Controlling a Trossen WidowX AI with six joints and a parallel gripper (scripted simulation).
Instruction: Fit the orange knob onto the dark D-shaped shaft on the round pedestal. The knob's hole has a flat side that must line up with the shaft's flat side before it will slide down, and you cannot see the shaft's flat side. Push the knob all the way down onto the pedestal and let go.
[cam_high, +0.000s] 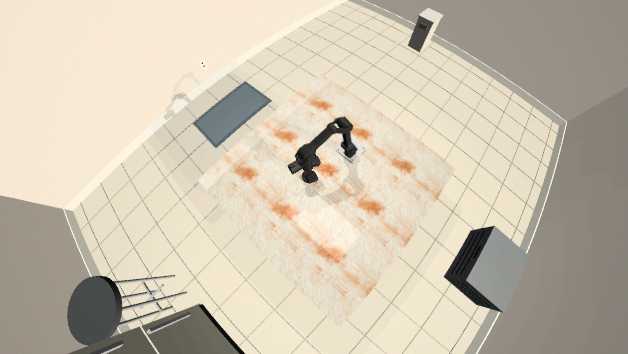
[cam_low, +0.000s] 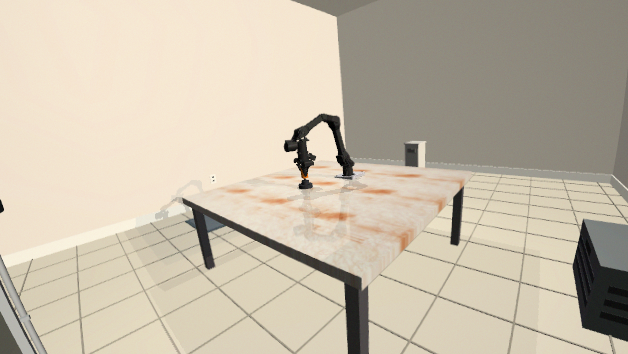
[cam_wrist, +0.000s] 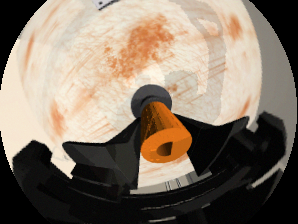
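Observation:
The orange knob (cam_low: 302, 176) (cam_wrist: 156, 120) is held upright between the fingers. The wrist view shows its top end with a dark hole in it. My gripper (cam_low: 304, 173) (cam_wrist: 156, 117) is shut on the knob. The round dark pedestal (cam_high: 305, 180) (cam_low: 305, 185) (cam_wrist: 150, 93) stands on the table directly below the knob. The knob's lower end is over the pedestal's middle, at or near the shaft. The shaft is mostly hidden by the knob, so how far the knob sits on it and how the flats lie cannot be told.
The table (cam_high: 320, 280) (cam_low: 280, 220) has a marbled top with orange patches. The arm's white base plate (cam_high: 354, 156) (cam_low: 345, 176) is fixed behind the pedestal. A stool (cam_high: 95, 310), a dark cabinet (cam_high: 495, 265) and a blue mat (cam_high: 232, 114) are off the table.

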